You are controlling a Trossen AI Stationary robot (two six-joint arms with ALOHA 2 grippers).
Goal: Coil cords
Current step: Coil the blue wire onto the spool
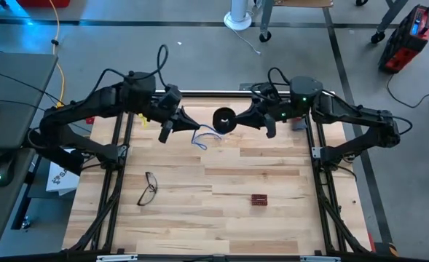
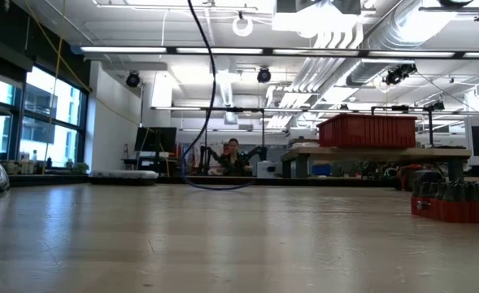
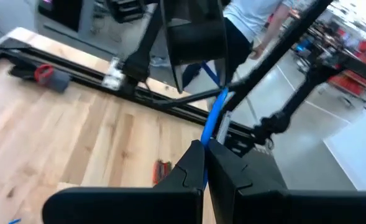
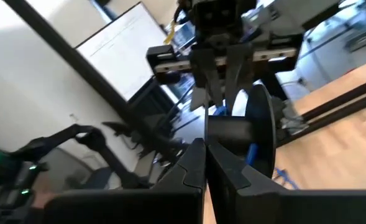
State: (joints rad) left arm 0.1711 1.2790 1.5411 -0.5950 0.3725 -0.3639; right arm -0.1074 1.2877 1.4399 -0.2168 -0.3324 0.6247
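High view, both arms raised (grippers (image 1: 172, 125) clamped), cable (image 1: 205, 135) between

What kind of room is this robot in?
Probably a workshop or robotics lab: bare pipes and ducts on the ceiling, workbenches holding a red bin, and a wooden table set up for two robot arms.

Eyeglasses (image 1: 148, 188) left of block (image 1: 259, 199) (apart)

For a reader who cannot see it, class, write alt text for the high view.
Seen from above, two dark robot arms meet over the far side of a wooden table: the left gripper pinches a blue cable that runs to a black spool at the shut right gripper. Nearer the camera lie eyeglasses and a small red block.
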